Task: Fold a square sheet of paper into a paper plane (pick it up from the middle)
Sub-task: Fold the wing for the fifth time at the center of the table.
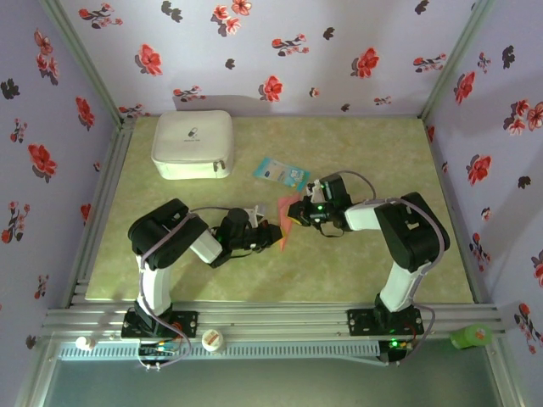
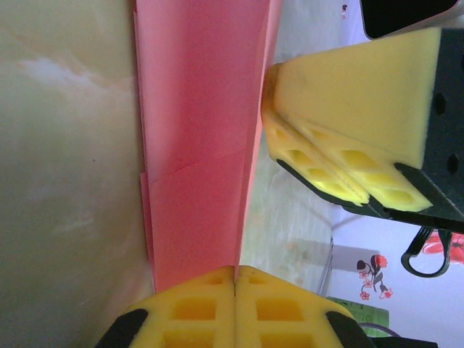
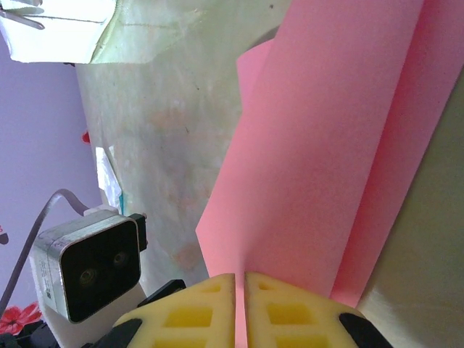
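1. While its yellow pads press flat together, the left gripper [image 2: 235, 283] pinches one edge of the pink sheet of paper [image 2: 199, 145]. The sheet runs away from the gripper as a long folded strip with layered edges.
2. From the other side, the right gripper [image 3: 240, 284] has its jaws slightly open at the same sheet.
3. Seen from above, both grippers face each other at mid-table, the sheet spanning the short gap between them.
4. Just beyond them a light-blue packet [image 1: 282, 172] lies on the green table [image 1: 382, 153].
5. Well apart, a white case [image 1: 193, 144] sits at the far left corner.
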You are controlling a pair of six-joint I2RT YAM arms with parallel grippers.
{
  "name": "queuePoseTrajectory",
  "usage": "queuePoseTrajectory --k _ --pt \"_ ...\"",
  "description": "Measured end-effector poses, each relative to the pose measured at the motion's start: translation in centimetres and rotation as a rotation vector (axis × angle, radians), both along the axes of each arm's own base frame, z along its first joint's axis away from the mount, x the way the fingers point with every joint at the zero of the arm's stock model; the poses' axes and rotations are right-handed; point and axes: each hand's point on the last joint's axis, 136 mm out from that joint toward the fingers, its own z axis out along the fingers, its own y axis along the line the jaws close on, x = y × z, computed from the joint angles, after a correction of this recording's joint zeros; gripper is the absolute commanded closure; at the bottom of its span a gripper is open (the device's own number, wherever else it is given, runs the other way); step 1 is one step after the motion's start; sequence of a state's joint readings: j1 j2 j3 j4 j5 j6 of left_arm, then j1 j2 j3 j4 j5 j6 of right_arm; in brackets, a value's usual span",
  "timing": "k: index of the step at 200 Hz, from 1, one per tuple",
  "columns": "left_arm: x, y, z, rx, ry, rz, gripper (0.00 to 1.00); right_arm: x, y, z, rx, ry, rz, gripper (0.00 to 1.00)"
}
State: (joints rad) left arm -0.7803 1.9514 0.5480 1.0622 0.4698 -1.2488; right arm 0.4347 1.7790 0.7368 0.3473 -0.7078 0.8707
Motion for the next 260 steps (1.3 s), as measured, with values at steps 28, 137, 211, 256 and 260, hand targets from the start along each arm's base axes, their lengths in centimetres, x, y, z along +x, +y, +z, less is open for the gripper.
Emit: queuePoseTrajectory --k 28,137,211,256,260 --pt "0.0 0.0 -0.1 0.002 0.014 0.001 1.00 0.3 0.1 0.2 0.002 -0.005 0.000 0.88" --pt "0.2 0.1 -0.4 0.000 0.066 0.019 1.00 0.7 0.3 -1.0 -0.013 0.012 0.006 0.88" --pt "0.4 0.2 -0.5 -0.007 0.098 0.043 1.00 0.7 0.4 -2.3 -0.025 0.039 0.010 0.87" --pt "0.5 0.3 -0.6 -0.011 0.114 0.053 1.00 0.8 0.4 -2.4 -0.044 0.050 0.021 0.90" --pt "0.5 0.3 -0.6 -0.011 0.114 0.054 0.98 0.8 0.4 -2.5 -0.047 0.052 0.021 0.90"
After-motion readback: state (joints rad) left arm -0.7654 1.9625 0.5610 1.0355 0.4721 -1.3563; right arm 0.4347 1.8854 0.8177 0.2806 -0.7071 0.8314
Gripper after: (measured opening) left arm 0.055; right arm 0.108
